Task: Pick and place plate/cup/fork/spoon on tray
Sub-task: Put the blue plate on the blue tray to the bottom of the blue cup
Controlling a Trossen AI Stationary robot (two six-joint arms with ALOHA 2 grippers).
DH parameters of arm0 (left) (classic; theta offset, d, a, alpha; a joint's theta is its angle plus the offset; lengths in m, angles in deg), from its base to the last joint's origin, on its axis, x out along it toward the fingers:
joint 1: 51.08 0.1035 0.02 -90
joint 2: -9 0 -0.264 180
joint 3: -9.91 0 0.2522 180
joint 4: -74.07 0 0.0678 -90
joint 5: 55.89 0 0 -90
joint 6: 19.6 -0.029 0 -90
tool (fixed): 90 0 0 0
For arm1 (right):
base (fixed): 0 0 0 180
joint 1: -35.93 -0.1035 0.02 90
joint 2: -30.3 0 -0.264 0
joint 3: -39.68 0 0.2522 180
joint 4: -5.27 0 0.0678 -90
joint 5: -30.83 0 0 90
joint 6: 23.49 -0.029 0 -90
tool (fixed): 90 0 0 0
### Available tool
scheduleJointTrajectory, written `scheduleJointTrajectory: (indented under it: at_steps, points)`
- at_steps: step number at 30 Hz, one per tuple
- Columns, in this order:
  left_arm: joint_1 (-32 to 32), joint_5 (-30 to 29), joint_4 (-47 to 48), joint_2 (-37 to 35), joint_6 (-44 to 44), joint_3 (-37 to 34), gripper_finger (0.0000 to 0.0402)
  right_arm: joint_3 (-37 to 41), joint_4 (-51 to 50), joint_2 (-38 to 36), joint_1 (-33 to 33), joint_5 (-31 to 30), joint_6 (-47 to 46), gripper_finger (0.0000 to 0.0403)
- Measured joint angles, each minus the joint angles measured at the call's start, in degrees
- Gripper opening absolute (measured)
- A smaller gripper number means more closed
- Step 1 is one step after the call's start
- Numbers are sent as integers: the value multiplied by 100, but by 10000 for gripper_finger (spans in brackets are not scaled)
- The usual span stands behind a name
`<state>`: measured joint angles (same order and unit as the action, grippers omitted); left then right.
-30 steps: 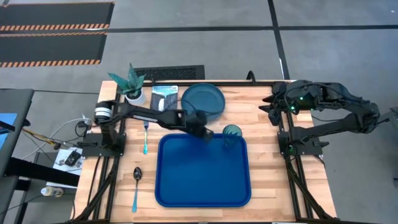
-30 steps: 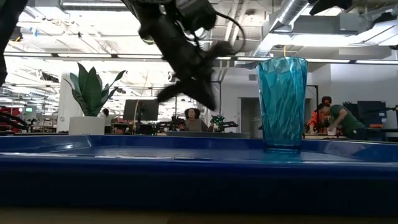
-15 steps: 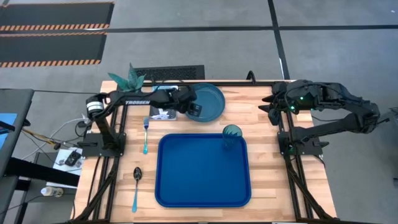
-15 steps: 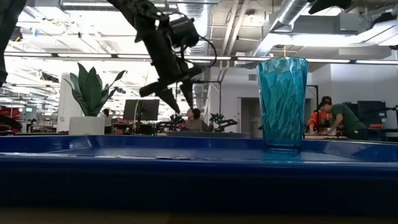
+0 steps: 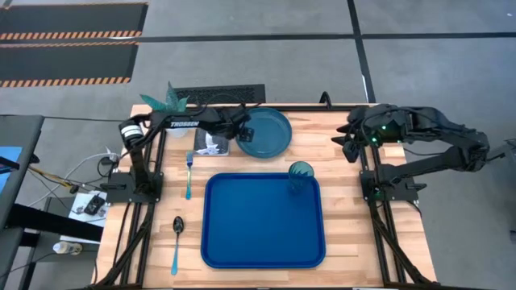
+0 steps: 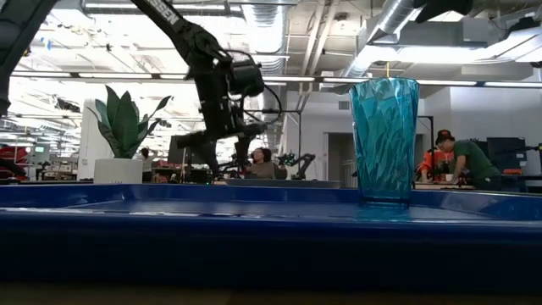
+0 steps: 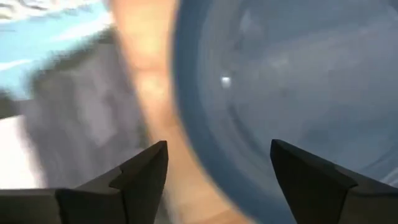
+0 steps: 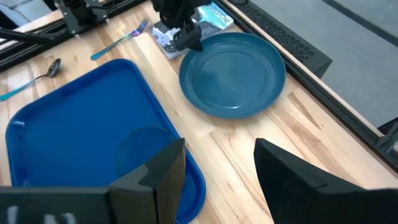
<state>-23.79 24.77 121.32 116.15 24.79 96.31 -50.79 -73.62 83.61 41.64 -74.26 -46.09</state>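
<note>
The blue tray [image 5: 262, 221] lies in the middle of the table, and the teal cup [image 5: 301, 173] stands upright in its far right corner [image 6: 384, 140]. The dark-teal plate [image 5: 266, 131] lies flat on the wood beyond the tray. My left gripper [image 5: 242, 134] hangs open over the plate's left rim [image 7: 193, 130], one finger to each side of the rim. The fork [image 5: 189, 176] and the spoon [image 5: 176, 240] lie on the wood left of the tray. My right gripper [image 5: 349, 143] waits open at the far right [image 8: 221, 168].
A picture booklet [image 5: 211, 138] and a white pot with a teal plant [image 5: 171, 119] sit at the far left, close to my left arm. Bare wood lies right of the tray. In the low view, people sit in the room beyond the table.
My left gripper has gone from the tray's far edge beside the cup toward the table's far left, coming down over the plate's left rim. It was shut and has opened on the way. The cup stays upright on the tray.
</note>
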Motion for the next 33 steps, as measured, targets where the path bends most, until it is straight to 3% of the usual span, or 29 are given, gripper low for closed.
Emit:
scheduleJointTrajectory:
  at_steps: [9,13,20,33]
  points:
    - [-51,157,-28,370,423,0,219,0,-62,57,0,-1,12,214]
    - [-17,115,-44,348,520,0,153,0,-63,58,0,0,13,214]
    - [4,578,-527,615,528,24,20,0,-63,57,0,0,12,214]
    - [6,626,-795,450,632,-13,0,0,-90,57,-7,0,12,214]
